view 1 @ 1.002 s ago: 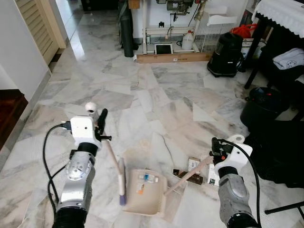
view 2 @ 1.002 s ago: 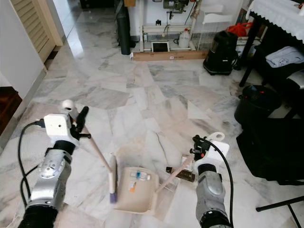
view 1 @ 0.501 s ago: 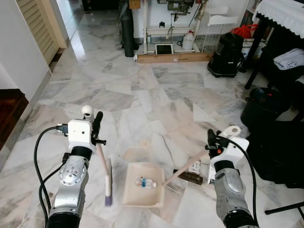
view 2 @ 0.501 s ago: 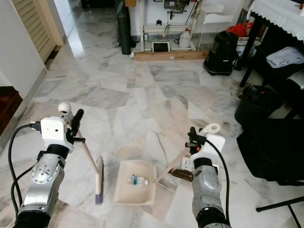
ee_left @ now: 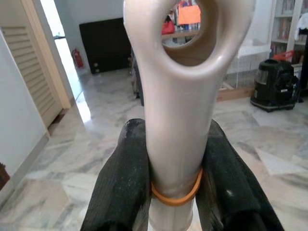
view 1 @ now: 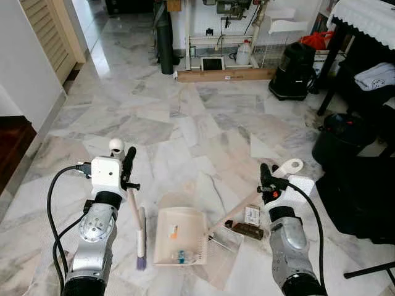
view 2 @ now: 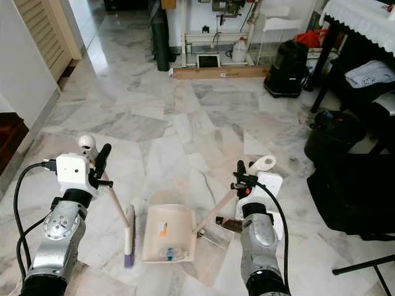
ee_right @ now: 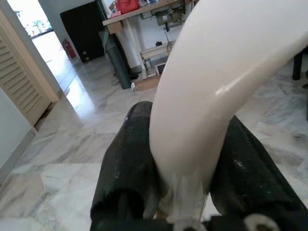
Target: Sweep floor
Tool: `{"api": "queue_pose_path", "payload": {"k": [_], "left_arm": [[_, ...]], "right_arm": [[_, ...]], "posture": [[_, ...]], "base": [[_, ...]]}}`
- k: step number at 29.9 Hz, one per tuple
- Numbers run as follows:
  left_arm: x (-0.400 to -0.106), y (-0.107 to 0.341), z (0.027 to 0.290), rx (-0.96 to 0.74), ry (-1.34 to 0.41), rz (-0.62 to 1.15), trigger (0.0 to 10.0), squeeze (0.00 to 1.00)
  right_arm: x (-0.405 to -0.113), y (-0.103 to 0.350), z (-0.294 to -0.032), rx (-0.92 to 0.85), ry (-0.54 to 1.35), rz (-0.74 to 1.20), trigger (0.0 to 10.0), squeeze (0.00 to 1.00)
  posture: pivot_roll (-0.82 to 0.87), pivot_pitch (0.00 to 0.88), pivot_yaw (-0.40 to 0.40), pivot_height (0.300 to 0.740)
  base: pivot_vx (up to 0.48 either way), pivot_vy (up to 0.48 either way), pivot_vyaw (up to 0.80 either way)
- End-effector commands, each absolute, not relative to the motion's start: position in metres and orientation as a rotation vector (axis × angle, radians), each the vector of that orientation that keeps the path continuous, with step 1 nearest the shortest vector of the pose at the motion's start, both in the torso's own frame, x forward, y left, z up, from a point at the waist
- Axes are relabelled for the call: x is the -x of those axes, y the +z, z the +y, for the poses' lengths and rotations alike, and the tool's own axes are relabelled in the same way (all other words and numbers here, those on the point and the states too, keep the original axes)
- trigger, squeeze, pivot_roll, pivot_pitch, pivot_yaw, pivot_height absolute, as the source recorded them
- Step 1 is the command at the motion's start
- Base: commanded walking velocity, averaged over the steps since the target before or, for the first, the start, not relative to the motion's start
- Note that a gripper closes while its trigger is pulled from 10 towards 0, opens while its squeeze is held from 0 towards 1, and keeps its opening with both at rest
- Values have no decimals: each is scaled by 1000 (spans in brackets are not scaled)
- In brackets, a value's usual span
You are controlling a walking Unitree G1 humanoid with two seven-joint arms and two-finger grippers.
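A cream dustpan rests on the marble floor between my arms, holding a small bottle near the edge closest to me and an orange bit farther back. Its long handle slants up to my right gripper, which is shut on the handle. My left gripper is shut on the cream brush handle. The brush points down, and its bristle head lies on the floor just left of the dustpan. A dark wrapper and a small white box lie on the floor to the right of the pan.
A black bin and dark bags stand at the right. A black vacuum, a wooden plank and a white frame line the far wall. A louvred door is at far left.
The dustpan has tilted and slid slightly left, and the bottle has slipped toward the edge closest to me. My right gripper rose and moved left with the handle. The brush stayed beside the pan.
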State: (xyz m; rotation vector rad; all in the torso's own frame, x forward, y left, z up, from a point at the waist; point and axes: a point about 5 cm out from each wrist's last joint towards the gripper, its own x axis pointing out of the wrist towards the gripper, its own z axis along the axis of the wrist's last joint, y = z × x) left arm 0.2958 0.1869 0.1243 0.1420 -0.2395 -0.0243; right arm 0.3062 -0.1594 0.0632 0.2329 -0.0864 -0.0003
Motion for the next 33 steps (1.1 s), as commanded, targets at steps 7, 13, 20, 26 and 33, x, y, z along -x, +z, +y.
{"api": "queue_pose_path", "payload": {"k": [7, 13, 20, 26, 33], "left_arm": [[-293, 128, 180, -138, -38, -274, 10000, 0], [-289, 124, 172, -115, -36, -272, 10000, 0], [-286, 120, 168, -97, -33, -268, 10000, 0], [-289, 122, 165, -94, -48, -272, 10000, 0], [-290, 121, 166, -102, -67, -268, 10000, 0]], "right_arm": [[-310, 79, -161, -223, -3, -157, 10000, 0], [-308, 79, -164, -198, 9, -152, 10000, 0], [-309, 81, -163, -185, 18, -146, 10000, 0], [-307, 82, -164, -185, 17, -146, 10000, 0], [-305, 79, -160, -196, 8, -137, 10000, 0]], "posture": [[105, 0, 13, 740], [110, 0, -19, 740], [101, 0, -32, 740], [98, 0, -22, 740], [92, 0, -7, 740]], "base": [[0, 0, 0], [0, 0, 0], [0, 0, 522], [0, 0, 608], [0, 0, 600]]}}
